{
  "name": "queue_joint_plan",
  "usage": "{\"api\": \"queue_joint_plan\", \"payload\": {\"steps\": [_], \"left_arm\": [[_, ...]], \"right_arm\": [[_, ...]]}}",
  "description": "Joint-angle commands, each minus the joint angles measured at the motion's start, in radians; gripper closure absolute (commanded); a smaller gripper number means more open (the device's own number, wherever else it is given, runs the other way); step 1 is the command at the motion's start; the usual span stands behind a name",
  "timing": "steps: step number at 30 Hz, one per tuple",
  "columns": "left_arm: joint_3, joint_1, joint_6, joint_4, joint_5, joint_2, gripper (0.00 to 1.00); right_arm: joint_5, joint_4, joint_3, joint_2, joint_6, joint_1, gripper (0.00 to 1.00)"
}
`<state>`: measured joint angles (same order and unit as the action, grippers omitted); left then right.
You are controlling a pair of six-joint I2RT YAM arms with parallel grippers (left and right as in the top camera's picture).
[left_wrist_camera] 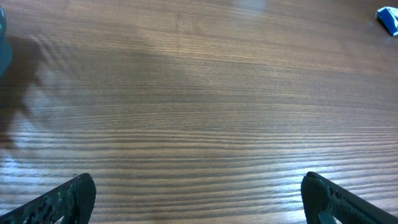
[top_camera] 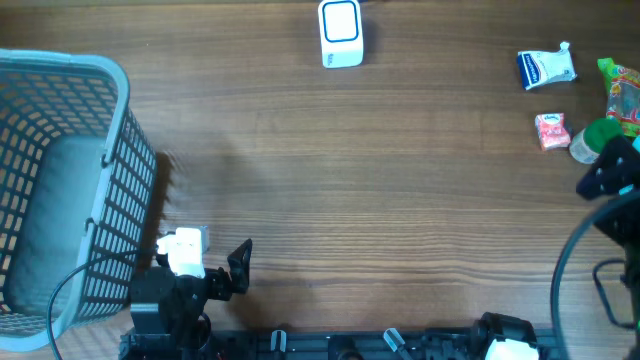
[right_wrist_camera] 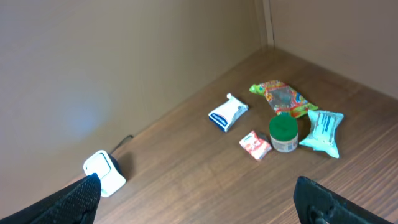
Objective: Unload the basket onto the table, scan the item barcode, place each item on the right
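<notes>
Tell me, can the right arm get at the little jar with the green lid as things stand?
Probably yes. The right gripper is open, and nothing lies over the jar or between them. The pink packet and pale packet sit close beside it, which might crowd the grasp.

A wooden tabletop [top_camera: 380, 200] carried a mesh basket [top_camera: 118, 150] at left, a white scanner [top_camera: 341, 32] at the far edge, and at right a blue-white packet [top_camera: 545, 68], pink sachet [top_camera: 551, 130], green-lidded jar [right_wrist_camera: 284, 134] and colourful pouch [right_wrist_camera: 283, 98].
</notes>
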<state>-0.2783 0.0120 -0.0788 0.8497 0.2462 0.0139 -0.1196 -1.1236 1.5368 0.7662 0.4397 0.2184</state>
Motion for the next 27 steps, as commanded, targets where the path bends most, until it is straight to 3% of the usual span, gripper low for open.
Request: {"api": "queue_joint_plan", "payload": {"steps": [1, 7, 12, 15, 27], "left_arm": [[0.0, -0.002, 0.019, -0.003, 0.015, -0.007, 0.0], [0.0, -0.002, 0.019, -0.003, 0.015, -0.007, 0.0], [0.0, -0.002, 0.019, -0.003, 0.015, -0.007, 0.0], [0.0, -0.002, 0.019, -0.003, 0.015, -0.007, 0.0], [0.0, -0.002, 0.019, -0.003, 0.015, -0.008, 0.0]], "right_arm": [[0.001, 0.098, -0.093, -0.145, 0.028, -0.006, 0.0], [0.009, 0.489, -0.619, -0.543, 0.114, -0.106, 0.0], [0.03, 0.888, -1.068, -0.763, 0.23, -0.152, 0.0], [0.095, 1.075, -1.228, -0.761, 0.244, -0.156, 0.0], [0.087, 1.211, -1.505, -0.763, 0.215, -0.156, 0.0]]}}
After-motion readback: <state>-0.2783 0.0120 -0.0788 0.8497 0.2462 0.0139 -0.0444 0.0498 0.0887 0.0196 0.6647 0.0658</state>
